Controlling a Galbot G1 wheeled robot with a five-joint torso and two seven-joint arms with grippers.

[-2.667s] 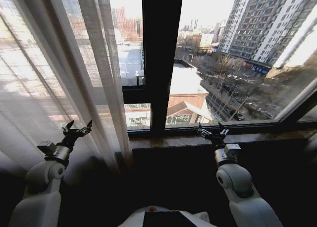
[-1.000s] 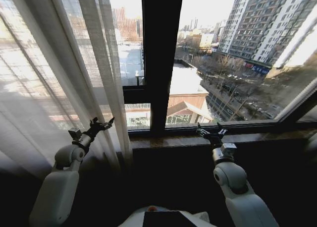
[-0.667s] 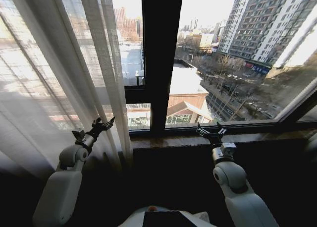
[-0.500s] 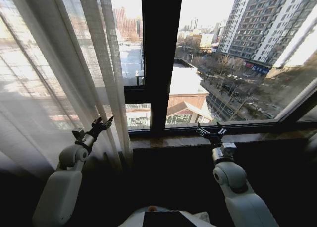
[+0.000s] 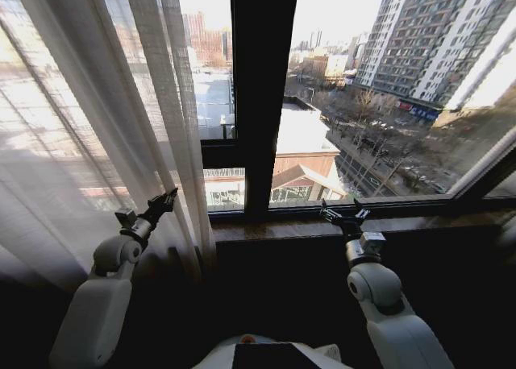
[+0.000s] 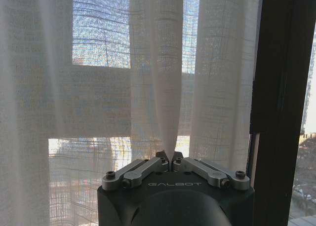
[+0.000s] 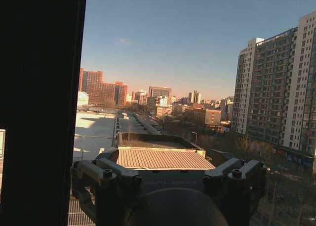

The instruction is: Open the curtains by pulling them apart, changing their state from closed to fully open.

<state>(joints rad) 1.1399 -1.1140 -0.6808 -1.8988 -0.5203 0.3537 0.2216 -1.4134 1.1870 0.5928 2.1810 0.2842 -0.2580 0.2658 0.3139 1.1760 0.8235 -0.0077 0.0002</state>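
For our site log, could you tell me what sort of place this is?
Probably an upper-floor room in a city: sheer curtains hang at a black-framed window above a sill, overlooking rooftops and apartment towers.

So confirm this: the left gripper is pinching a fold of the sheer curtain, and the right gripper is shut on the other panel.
Not quite. The left gripper is shut on a curtain fold, but the right wrist view shows the right gripper open, holding nothing, facing bare window glass.

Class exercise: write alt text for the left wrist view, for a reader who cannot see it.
The left gripper is pinched shut on a pleat of the sheer white curtain, which hangs in long vertical folds with daylight glowing through the weave. A black window-frame bar stands upright beside the fabric's edge.
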